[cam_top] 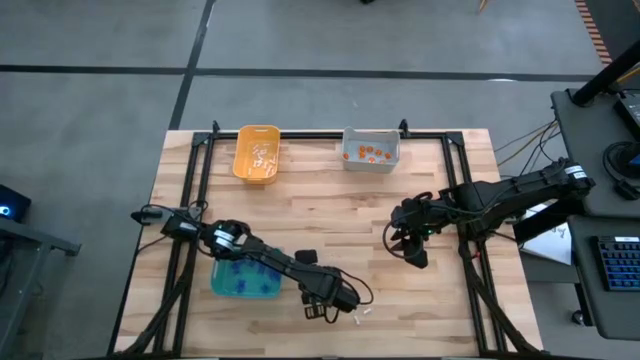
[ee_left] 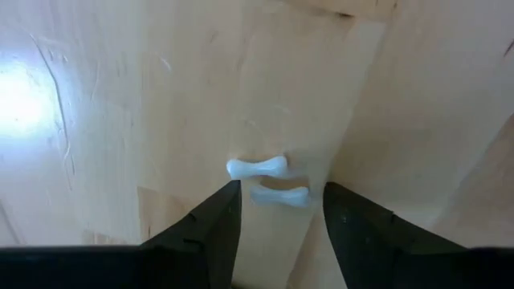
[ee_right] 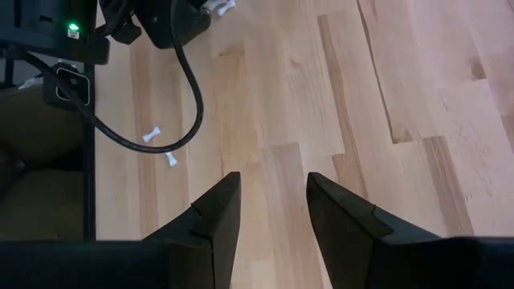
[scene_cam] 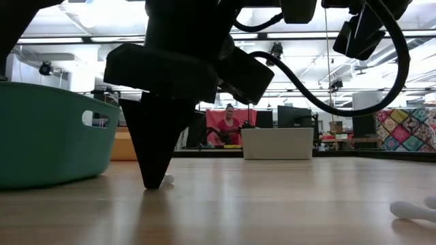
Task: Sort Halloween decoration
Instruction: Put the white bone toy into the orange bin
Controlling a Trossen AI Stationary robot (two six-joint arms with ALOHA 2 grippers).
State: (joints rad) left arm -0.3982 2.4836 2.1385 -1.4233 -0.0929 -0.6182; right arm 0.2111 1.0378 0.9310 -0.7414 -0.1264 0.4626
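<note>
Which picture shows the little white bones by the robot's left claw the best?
The left wrist view: two white bones lie on the table right before the open left gripper. The high view shows only tiny white specks beside it. The low view shows a white bit by its tip. The right wrist view shows them far off.

Long ceiling lights (scene_cam: 88,24) are shining over a big room. A person in a red top (scene_cam: 229,126) is sitting far back by dark screens (scene_cam: 293,117). A bright patchwork quilt (scene_cam: 407,129) is hanging at one side. Around the wooden table (cam_top: 330,215), the grey floor (cam_top: 100,110) is showing dark lines. A desk with a keyboard (cam_top: 620,262) is standing close by.
</note>
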